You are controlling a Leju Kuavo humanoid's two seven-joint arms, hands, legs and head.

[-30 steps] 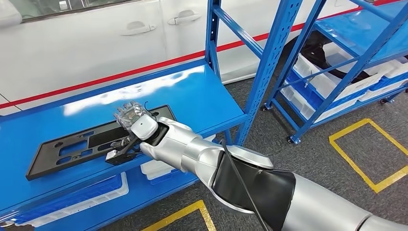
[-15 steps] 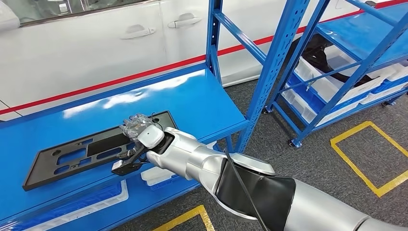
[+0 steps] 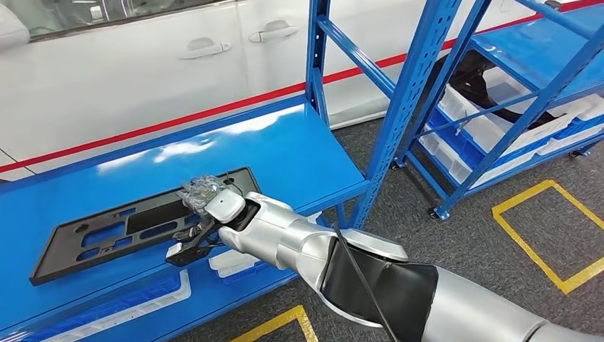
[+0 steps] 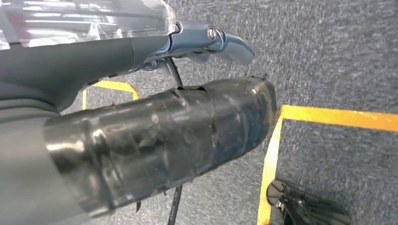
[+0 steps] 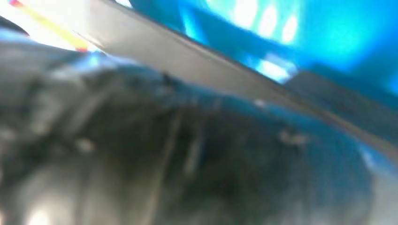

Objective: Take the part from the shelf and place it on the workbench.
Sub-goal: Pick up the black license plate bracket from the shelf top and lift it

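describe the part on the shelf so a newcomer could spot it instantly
Find the blue shelf beside the white car. On it lies the part, a long flat black plate with rectangular cutouts, the right robot hand at its near end. Nothing else on that shelf is black.

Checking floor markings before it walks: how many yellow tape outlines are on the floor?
2: one yellow outline right of the far rack; another's corner below the near shelf. More may be hidden.

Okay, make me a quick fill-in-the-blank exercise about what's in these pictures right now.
1. The flat black part lies on a shelf coloured ____.
2. The robot hand reaching over that part belongs to the robot's ____ arm.
3. The lines taped on the grey floor are ____.
4. Behind the shelf stands a white ____.

Missing words: blue; right; yellow; car
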